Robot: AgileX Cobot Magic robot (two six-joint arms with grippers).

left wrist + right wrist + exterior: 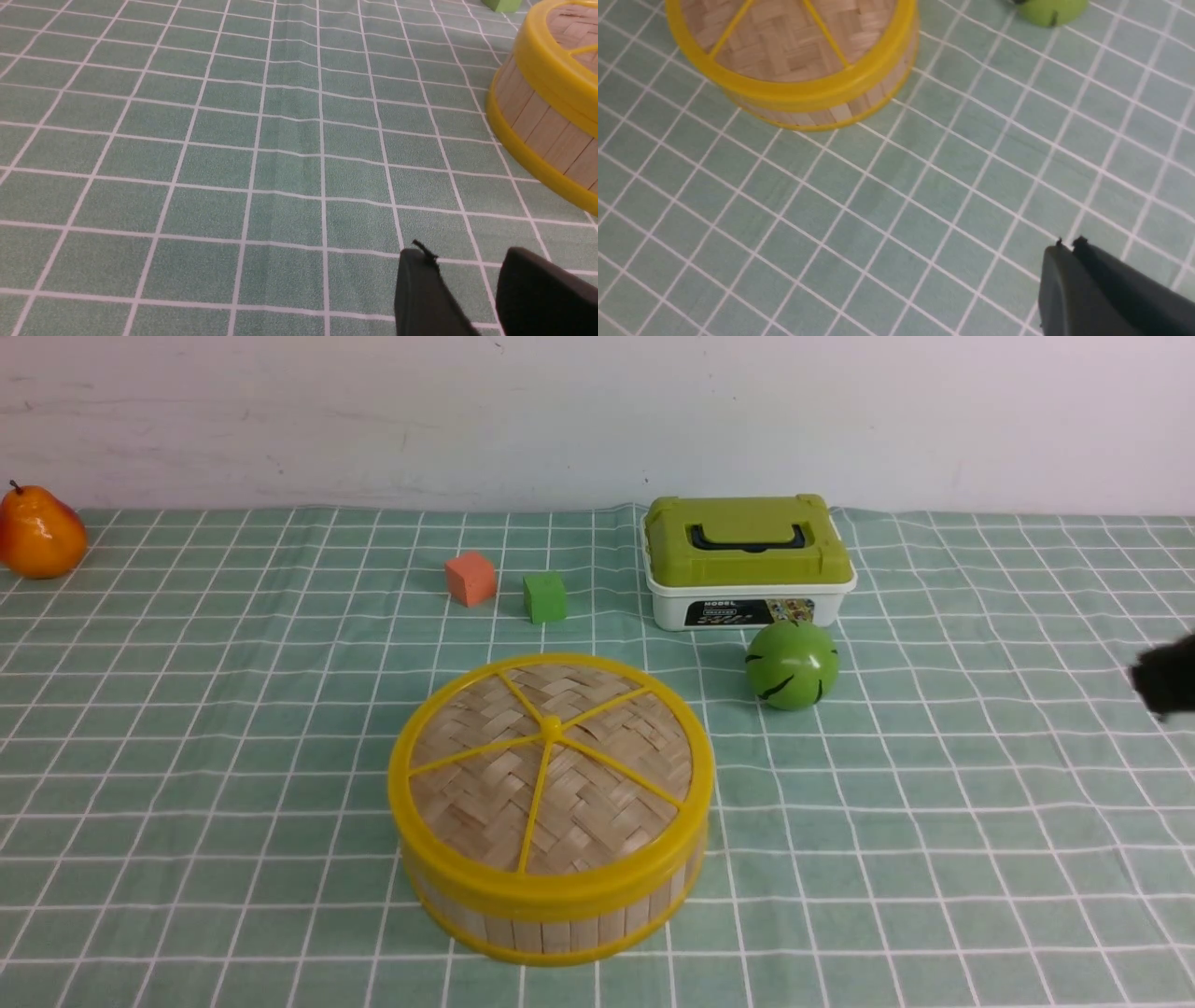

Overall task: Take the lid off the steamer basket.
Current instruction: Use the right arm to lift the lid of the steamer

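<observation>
- Nearest the front camera, one steamer basket (569, 933) is seen standing upright on the bench (896, 905), its slatted wall banded in yellow at the foot.
- One lid (597, 812) is seated flat on top of the basket, so the basket is still covered; five yellow spokes and one centre knob (552, 728) can be counted on its woven face, and neither is touched by any fingers.
- Two sets of fingers are shown, one per arm. The left fingers (416, 284) are parted by a modest gap, with nothing held between them, and are placed well apart from the basket.
- The right fingers (1057, 284) are closed together, with nothing gripped. In the front view, one dark, blurred part of the right arm's end is caught at the right edge, well apart from the lid.
- One round green watermelon (792, 665) with dark stripes is set beyond the basket and to its right, just in front of the box.
- One white box (672, 609) is topped by one green lid piece (672, 541) fitted with one handle (747, 534).
- Two small blocks are placed behind the basket: one orange-red block (470, 579) and one green block (544, 597), near each other but apart.
- One orange pear (42, 534) is placed at the far left corner.
- The bench is covered by one green cloth (187, 747) with a white grid, and is backed by one pale wall (560, 420).
</observation>
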